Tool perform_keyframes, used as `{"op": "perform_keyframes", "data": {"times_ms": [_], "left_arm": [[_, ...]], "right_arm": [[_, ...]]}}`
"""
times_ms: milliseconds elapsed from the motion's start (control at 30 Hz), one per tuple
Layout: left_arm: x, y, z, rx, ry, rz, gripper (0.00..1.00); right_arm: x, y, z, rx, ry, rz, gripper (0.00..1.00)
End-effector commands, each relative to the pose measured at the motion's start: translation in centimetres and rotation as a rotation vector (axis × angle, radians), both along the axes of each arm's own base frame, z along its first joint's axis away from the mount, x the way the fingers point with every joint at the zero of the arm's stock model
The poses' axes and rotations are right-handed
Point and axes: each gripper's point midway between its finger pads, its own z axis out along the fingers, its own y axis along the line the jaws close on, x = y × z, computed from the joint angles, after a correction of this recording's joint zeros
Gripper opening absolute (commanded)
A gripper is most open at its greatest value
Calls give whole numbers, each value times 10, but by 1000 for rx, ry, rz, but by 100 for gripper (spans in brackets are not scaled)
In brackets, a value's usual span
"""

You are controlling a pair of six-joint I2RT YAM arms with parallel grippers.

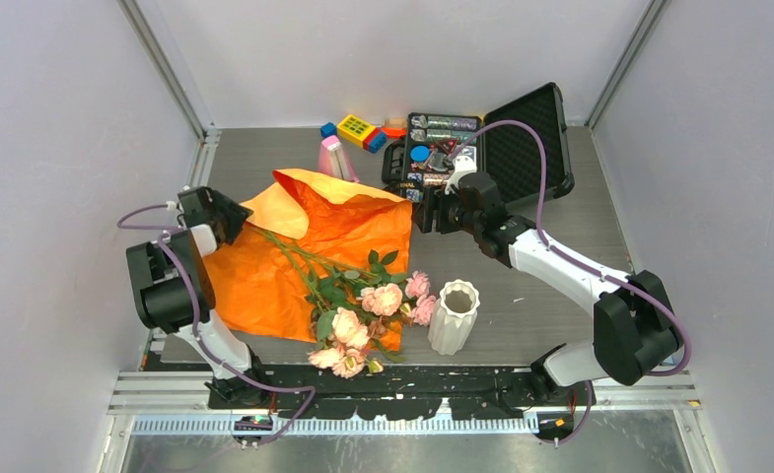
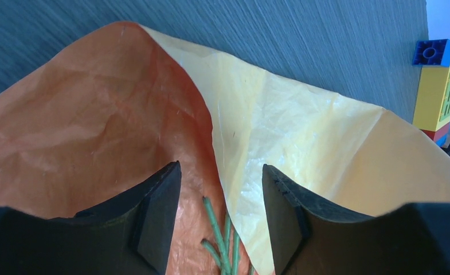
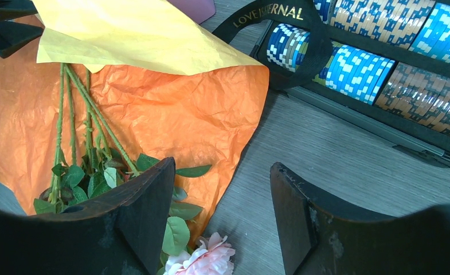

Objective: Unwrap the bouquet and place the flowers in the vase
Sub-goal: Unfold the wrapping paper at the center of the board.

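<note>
Paper: orange wrap [image 1: 264, 281] lies opened out flat on the table [image 1: 560, 286], left of centre; its far corner is folded over, so you see the pale yellow underside.
Flowers: roses [image 1: 378, 301] lie loose on the wrap; heads bunched at its near right edge, green stems [image 2: 214, 226] running off to the far left.
Vase: white ribbed vase [image 1: 455, 317] stands upright just right of the rose heads, near the front edge; the flowers are not yet in it.
Left claw: your left gripper [image 2: 221, 186] sits over the far left of the wrap; fingers apart; the fold edge and the stem ends show in the gap; whether a pad touches the paper, you cannot tell.
Right claw: your right gripper [image 3: 222, 167] hangs by the wrap's far right corner; fingers apart, with bare table and a rose below the gap.
Case: black case [image 1: 526, 138] lies open at far right, just beside your right gripper; rows of blue and brown chips [image 3: 357, 71] inside.
Clutter: toy bricks [image 1: 358, 130] and a pink object [image 1: 335, 158] at the far edge.
</note>
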Motion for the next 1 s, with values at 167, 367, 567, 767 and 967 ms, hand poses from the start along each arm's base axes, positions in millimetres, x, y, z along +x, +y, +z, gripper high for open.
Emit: {"op": "perform_keyframes", "data": {"times_ms": [167,367,567,767,967], "left_arm": [[41,8,20,2,-115,-29,54],[55,0,29,-32,-185,-76,49],[59,-14,40,-88,-272,-123,45],[55,-25,48,-95,-301,-151,45],[49,-34,38,-110,-279,-167,45]], "right_arm": [[7,-2,35,24,-95,-10,67],[8,-2,35,20,-97,-10,67],[9,-1,36,20,-97,-5,67],[5,-2,31,8,-77,-2,67],[5,-1,32,11,-74,2,67]]}}
